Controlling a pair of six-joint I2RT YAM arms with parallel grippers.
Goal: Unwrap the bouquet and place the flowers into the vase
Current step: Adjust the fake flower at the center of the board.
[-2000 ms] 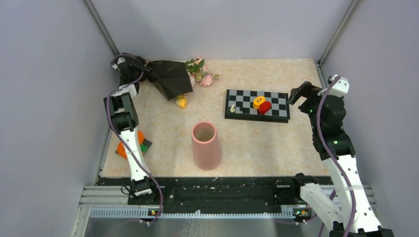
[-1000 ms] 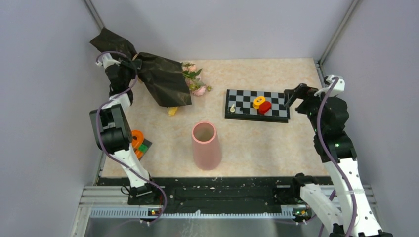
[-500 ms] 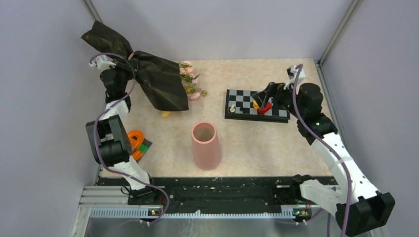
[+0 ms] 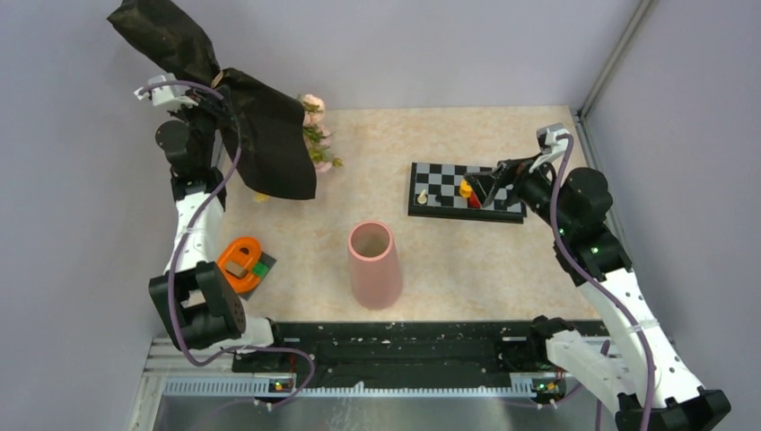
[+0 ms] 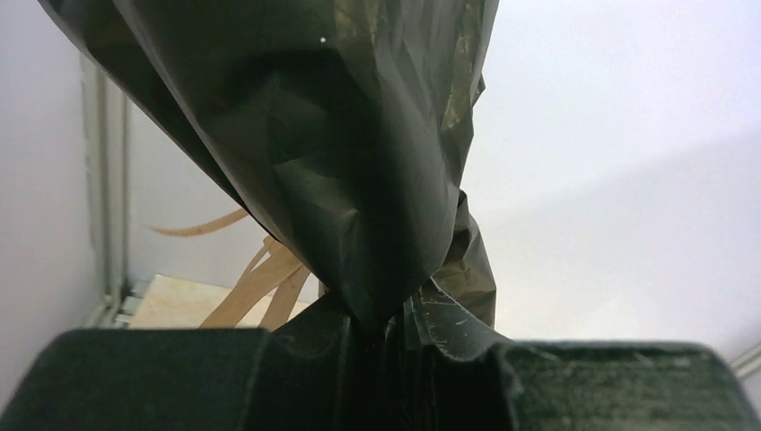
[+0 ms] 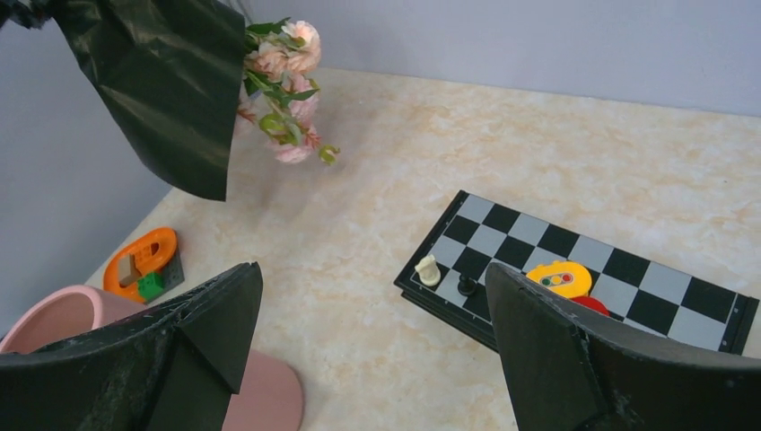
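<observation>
The bouquet [image 4: 265,144] hangs in the air at the back left, its black crinkled wrapping [image 5: 341,135] bunched at the neck. My left gripper [image 4: 214,90] is shut on that neck, and tan ribbon [image 5: 260,283] trails beside it. The flowers [image 4: 312,126] poke out of the wrap's lower right edge: pink blooms with green leaves [image 6: 283,67]. The pink vase [image 4: 372,260] stands upright near the table's front centre, away from both grippers. Over the chessboard, my right gripper [image 4: 489,184] is open and holds nothing, with its jaws wide apart [image 6: 372,278].
A black-and-grey chessboard [image 4: 440,184] lies at the right with a yellow block [image 6: 561,278], a red block and two small chess pieces [image 6: 429,269] on it. An orange toy [image 4: 240,263] sits by the left edge. Grey walls close in the left, back and right.
My left arm has raised the bouquet off the table, up and to the left. My right arm has swung left over the chessboard, with its jaws still wide apart.
</observation>
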